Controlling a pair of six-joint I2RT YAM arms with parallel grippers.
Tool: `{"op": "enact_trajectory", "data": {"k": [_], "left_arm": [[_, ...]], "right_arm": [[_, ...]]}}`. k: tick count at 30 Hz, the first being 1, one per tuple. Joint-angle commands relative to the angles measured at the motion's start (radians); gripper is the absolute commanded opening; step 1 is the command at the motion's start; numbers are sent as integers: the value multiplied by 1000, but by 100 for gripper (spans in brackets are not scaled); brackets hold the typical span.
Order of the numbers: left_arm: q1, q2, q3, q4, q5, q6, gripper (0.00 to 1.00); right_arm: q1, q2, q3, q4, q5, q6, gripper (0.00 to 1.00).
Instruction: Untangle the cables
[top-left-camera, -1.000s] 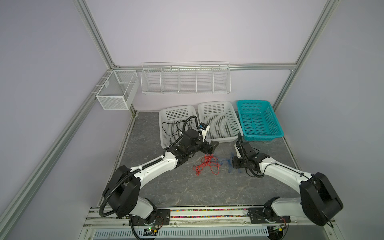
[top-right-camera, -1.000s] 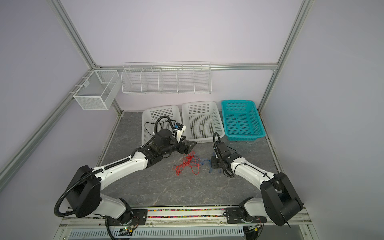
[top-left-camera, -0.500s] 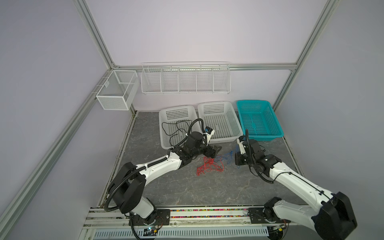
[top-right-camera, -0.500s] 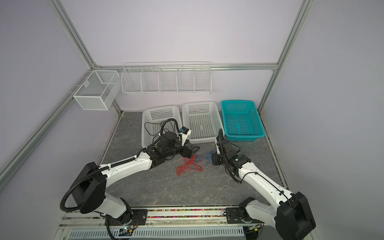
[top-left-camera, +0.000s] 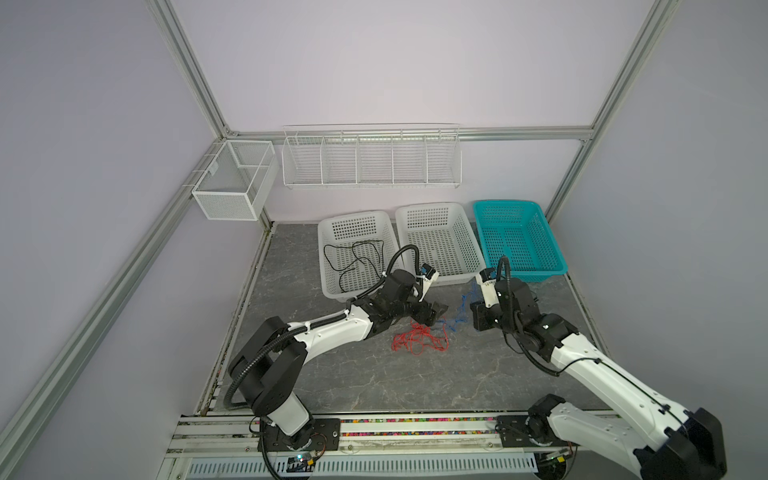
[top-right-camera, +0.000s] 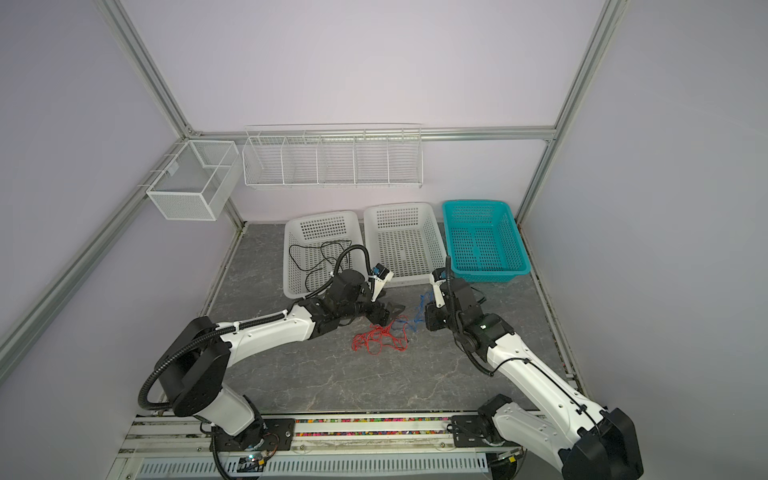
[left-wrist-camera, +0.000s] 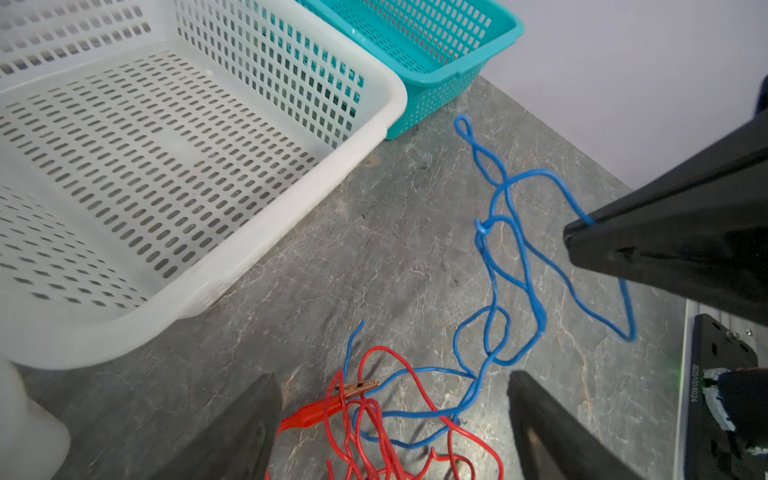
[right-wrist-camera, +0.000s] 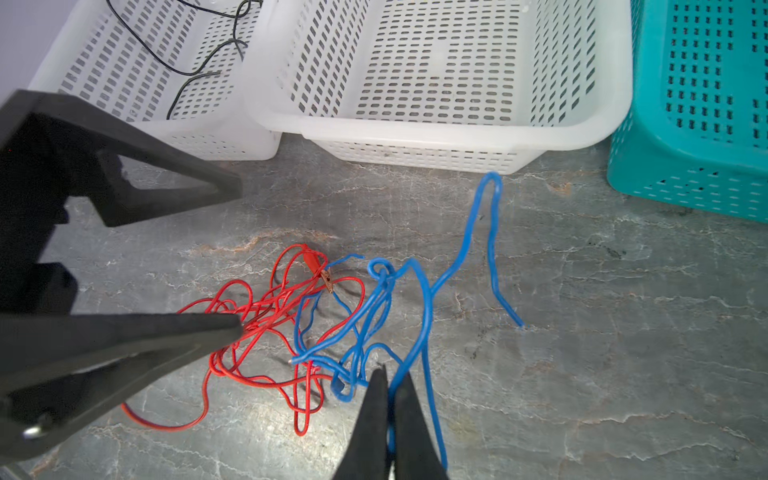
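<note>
Baskets (top-left-camera: 428, 218) behind; red cable (top-left-camera: 415, 343) crosses blue cable (right-wrist-camera: 427, 316) between spread left jaws; right jaws pinching blue.

My right gripper (right-wrist-camera: 384, 370) was black. I saw a blue cable (right-wrist-camera: 426, 316) and a red cable (right-wrist-camera: 270, 309) on the grey, white-veined table (right-wrist-camera: 582, 332). Far off stood a white perforated basket (top-left-camera: 357, 216) with a black cable (right-wrist-camera: 195, 74), a second white basket (top-left-camera: 434, 206) and, rightmost, a teal basket (top-left-camera: 511, 203).
</note>
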Motion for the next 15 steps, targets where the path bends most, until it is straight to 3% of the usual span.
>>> {"op": "enact_trajectory", "data": {"k": [1,15], "left_arm": [[-13,34,-1,19,41,24,85],[-28,59,-41,91,131,11,83]], "right_arm": [[5,-32,29,15,2,-12,6],[7,-3,55,84,80,-15,7]]}}
